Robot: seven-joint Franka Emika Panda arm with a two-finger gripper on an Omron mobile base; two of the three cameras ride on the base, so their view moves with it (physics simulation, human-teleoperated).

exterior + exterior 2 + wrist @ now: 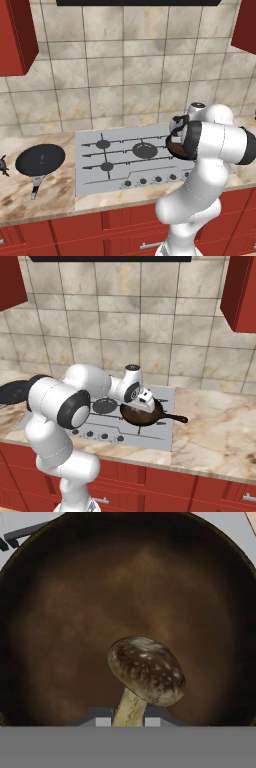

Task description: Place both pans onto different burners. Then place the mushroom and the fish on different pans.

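Observation:
The deeper dark brown pan sits on the right part of the silver-grey cooktop, its dark handle pointing right. My gripper hangs just above this pan, shut on the stem of the mushroom. In the hand view the brown speckled cap stands over the brown pan's floor, above my gripper. The wide flat black pan lies on the counter left of the cooktop, grey handle toward the front. The small spiky fish lies at the far left edge of the counter.
Burners under thin grates show on the left and middle of the cooktop, with small knobs along its front. A tiled wall rises behind and red cabinets hang at both upper corners. Marble counter stretches to the right.

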